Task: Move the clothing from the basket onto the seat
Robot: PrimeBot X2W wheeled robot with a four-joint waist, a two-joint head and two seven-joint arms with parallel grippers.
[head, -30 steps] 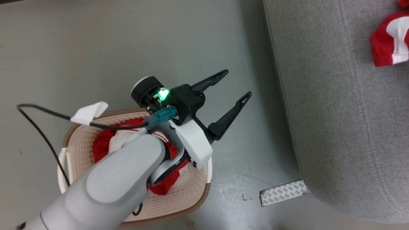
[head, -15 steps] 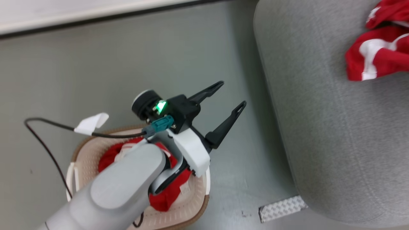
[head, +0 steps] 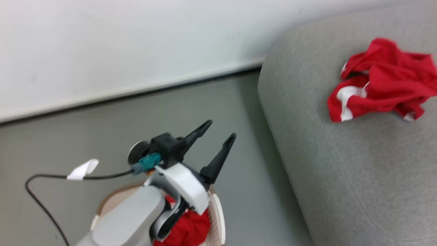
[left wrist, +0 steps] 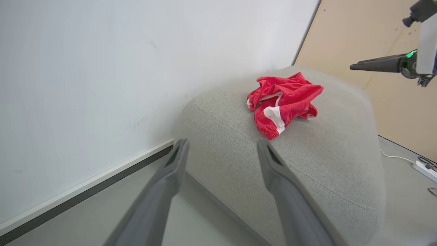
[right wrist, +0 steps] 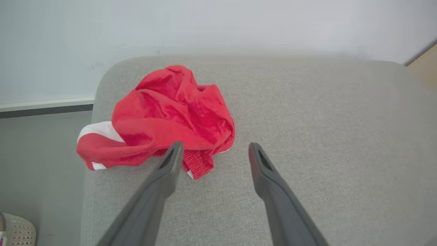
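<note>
My left gripper (head: 220, 131) hangs open and empty over the far rim of the cream basket (head: 218, 213), fingers pointing toward the wall. Red clothing (head: 187, 229) lies in the basket, partly hidden by my forearm. A crumpled red garment with white panels (head: 379, 87) lies on the grey seat (head: 341, 171). In the left wrist view the left gripper (left wrist: 222, 145) faces the seat (left wrist: 324, 160) and that garment (left wrist: 283, 102). My right gripper (right wrist: 213, 147) is open and empty high above the seat (right wrist: 324, 136), well away from the garment (right wrist: 164, 116).
A white wall with a dark baseboard (head: 136, 92) runs behind the grey floor. A black cable with a white tag (head: 82, 169) trails from my left wrist. A power strip (left wrist: 425, 168) lies on the floor beyond the seat, near a tan panel (left wrist: 358, 41).
The head camera has tilted up, so the basket slid to the bottom edge and the wall and the garment on the seat came into view. The left gripper stays open over the basket.
</note>
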